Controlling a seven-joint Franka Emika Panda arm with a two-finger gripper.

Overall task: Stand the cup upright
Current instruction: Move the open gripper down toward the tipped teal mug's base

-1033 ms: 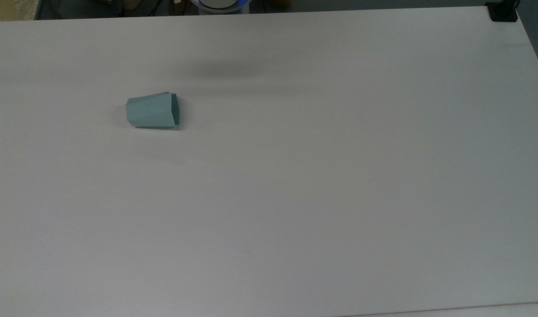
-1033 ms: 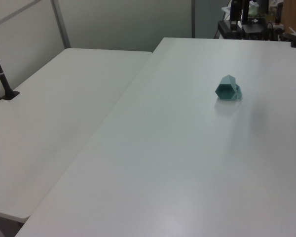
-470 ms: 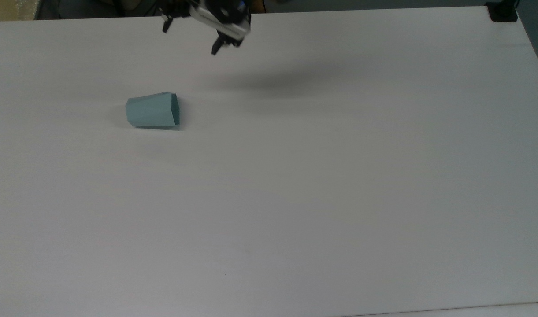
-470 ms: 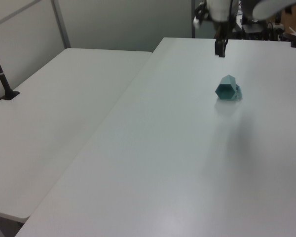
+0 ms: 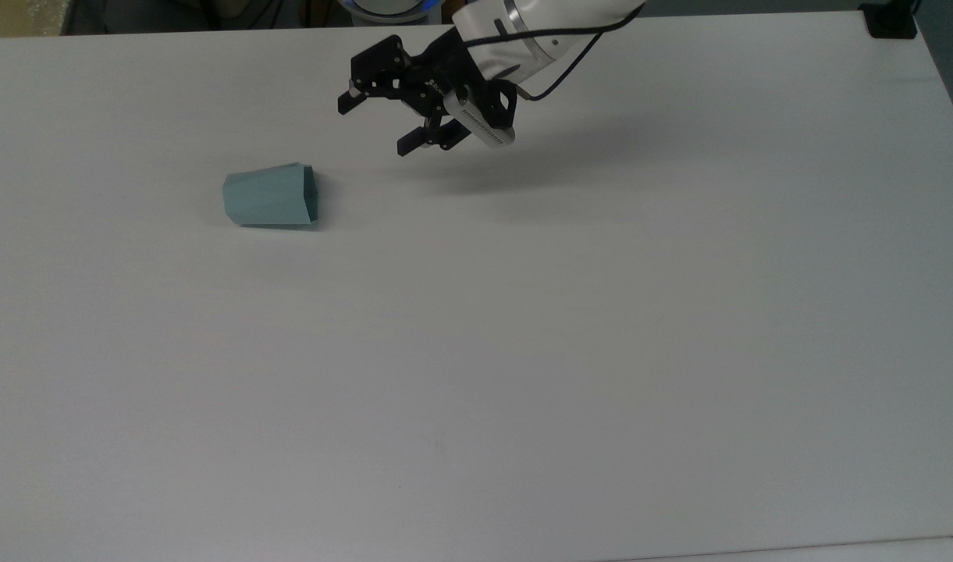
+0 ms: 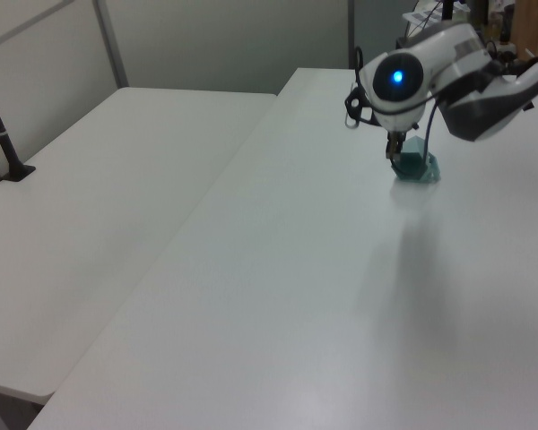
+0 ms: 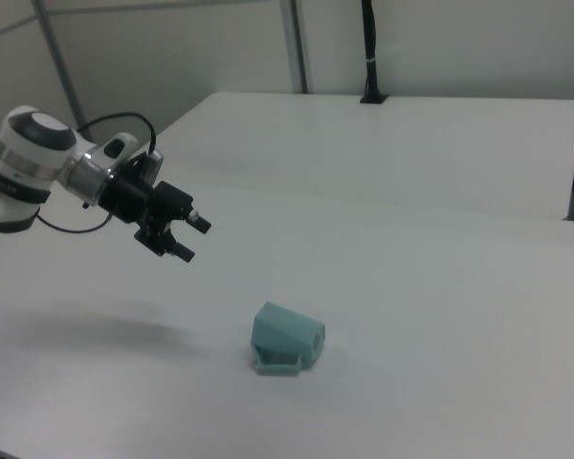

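The small pale teal-blue faceted plastic cup (image 5: 271, 197) lies on its side on the wide white table (image 5: 570, 328), in the top view at approx. 10 o'clock from the table's middle. In the top view its wider polygonal rim faces 3 o'clock and its narrower base faces 9 o'clock. In the right view the cup (image 7: 285, 338) rests w/ its small loop handle against the tabletop at the near side, opening turned toward the right view's left.

The black two-finger gripper (image 5: 376, 126) on the white arm (image 5: 538, 31) hangs above the table, clear of the cup and not touching it. In the top view it sits at approx. 1 o'clock from the cup, near but apart, w/ the fingers pointing toward 8 o'clock. The jaws stand apart w/ nothing between them (the gap is plain in the top view and also in the right view, where the gripper (image 7: 192, 239) shows two separate fingertips). In the right view the gripper is at approx. 10 o'clock from the cup, raised off the surface.

In the left view the arm's rounded white joint w/ a blue light (image 6: 396, 79) shows above the cup (image 6: 420, 165); the gripper's tip there lines up just above the cup, but whether close or not I cannot tell from that angle.

A second white table (image 6: 99, 224) adjoins the first at the left view's left. A black clamp (image 5: 890, 22) sits at the top view's 1 o'clock table corner.
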